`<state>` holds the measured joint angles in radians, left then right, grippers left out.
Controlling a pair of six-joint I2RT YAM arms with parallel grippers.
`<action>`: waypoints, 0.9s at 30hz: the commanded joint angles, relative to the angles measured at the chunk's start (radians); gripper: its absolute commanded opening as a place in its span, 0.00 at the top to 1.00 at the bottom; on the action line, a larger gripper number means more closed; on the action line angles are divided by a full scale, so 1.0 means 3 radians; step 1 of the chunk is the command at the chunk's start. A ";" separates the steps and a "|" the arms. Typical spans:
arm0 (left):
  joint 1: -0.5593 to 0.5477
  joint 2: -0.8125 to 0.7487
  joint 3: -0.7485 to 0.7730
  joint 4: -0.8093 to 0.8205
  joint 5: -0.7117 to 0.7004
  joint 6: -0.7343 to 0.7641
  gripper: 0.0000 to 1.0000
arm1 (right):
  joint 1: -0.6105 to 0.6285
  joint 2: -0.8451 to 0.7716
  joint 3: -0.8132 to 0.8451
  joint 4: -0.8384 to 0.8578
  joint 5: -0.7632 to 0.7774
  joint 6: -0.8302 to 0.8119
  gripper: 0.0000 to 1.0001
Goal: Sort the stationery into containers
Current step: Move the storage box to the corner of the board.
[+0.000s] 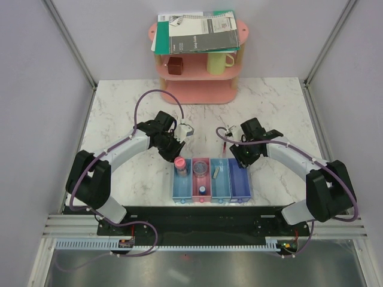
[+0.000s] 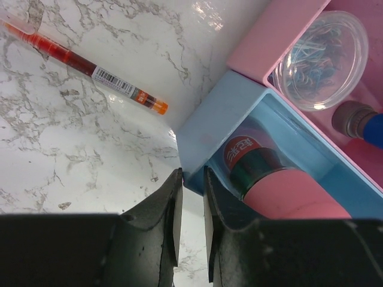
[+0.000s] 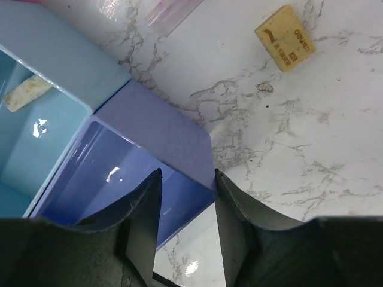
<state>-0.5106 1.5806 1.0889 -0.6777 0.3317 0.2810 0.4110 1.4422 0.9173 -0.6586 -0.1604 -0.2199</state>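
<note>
Four joined trays lie between the arms: blue [image 1: 181, 182], pink [image 1: 201, 179], light blue [image 1: 220, 182], violet-blue [image 1: 239, 182]. A pink cylinder [image 2: 281, 188] lies in the blue tray [image 2: 209, 137]. The pink tray [image 2: 269, 42] holds a round clear disc [image 2: 317, 57] and a blue-capped tube [image 2: 362, 122]. A small cream block [image 3: 27, 92] sits in the light blue tray [image 3: 60, 66]. One red pen [image 2: 90, 72] and a tan block [image 3: 285, 37] lie loose on the marble. My left gripper [image 2: 191, 176] hangs over the blue tray's far corner, jaws a narrow gap apart, empty. My right gripper [image 3: 187, 176] stands open over the violet tray's corner [image 3: 155, 125].
A pink shelf rack [image 1: 197, 81] stands at the back with grey-green notebooks [image 1: 197, 33] on top, a brown cube [image 1: 175, 64] and a yellow mug [image 1: 218, 63] inside. The red pen [image 1: 222, 143] lies beside the right gripper. Frame posts and walls close in both sides.
</note>
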 commanded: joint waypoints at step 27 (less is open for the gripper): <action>0.0367 -0.0038 0.0082 0.0024 -0.0574 0.0311 0.79 | 0.0598 0.0648 0.0716 0.0411 0.0146 0.0084 0.62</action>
<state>-0.4301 1.5738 1.0901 -0.6827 0.2203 0.3225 0.5514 1.6085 1.0683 -0.6186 -0.0780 -0.2195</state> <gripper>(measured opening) 0.218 0.392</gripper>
